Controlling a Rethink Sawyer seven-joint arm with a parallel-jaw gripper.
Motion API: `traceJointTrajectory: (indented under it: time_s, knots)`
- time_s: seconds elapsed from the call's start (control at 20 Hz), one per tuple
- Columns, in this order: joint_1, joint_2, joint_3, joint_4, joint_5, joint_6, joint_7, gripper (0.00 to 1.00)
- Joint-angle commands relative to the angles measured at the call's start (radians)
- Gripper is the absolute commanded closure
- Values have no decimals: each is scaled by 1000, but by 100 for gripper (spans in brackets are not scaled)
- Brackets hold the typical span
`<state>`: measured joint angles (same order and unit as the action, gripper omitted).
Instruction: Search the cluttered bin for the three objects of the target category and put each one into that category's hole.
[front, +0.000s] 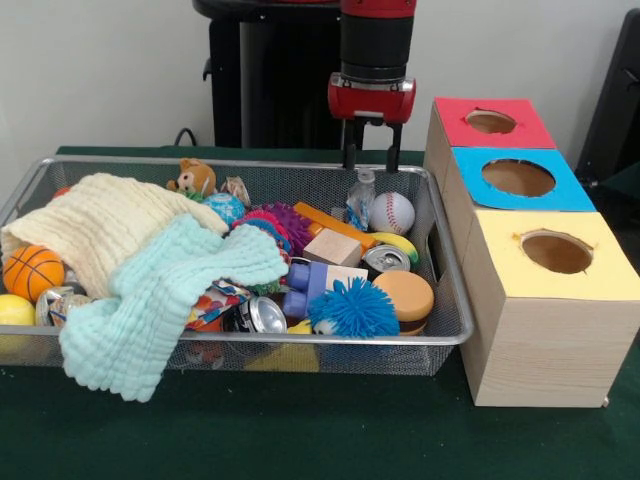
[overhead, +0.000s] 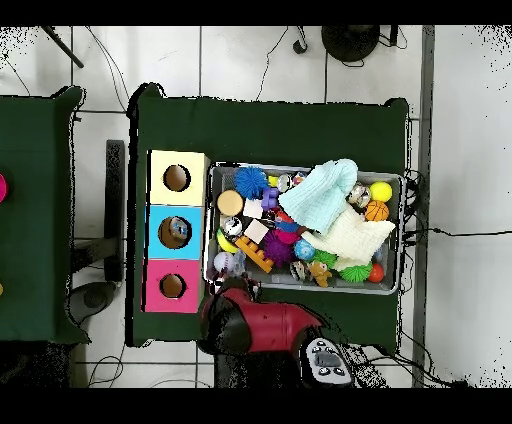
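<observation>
The silver wire-mesh bin (front: 445, 255) sits just beside a row of three wooden boxes, each with a round hole in a coloured top: the yellow-topped box (front: 600, 275), the blue-topped box (front: 470, 160) and the red-topped box (front: 455, 112); the target category is not shown, so the step in hand reads as searching. To do it well, the cream knitted cloth (front: 105, 220) and the pale green muslin cloth (front: 165, 300) should probably be pulled aside first, since they hide much of the clutter; uncovered items such as the white baseball (front: 392, 212) and the silver can (front: 386, 259) lie open to a straight descent. The red-and-black gripper (front: 371, 158) hangs above the bin's far rim, its jaws fully open, holding and touching nothing.
</observation>
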<state>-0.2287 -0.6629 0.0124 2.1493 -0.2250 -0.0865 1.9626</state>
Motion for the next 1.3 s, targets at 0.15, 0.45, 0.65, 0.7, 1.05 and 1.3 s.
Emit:
traceJointTrajectory:
  time_s: [0.15,0.45,0.65,0.7,1.05,1.3]
  knots:
    - [9,59,-49,-91,-50,-115,93,0]
    - [-17,117,-62,-118,-88,-164,80,0]
    - [-22,160,-60,-143,-107,-192,78,0]
    - [-22,171,-60,-151,-109,-200,78,0]
    - [-24,205,-39,-178,-120,-209,82,0]
    - [-15,205,-30,-182,-113,-212,94,0]
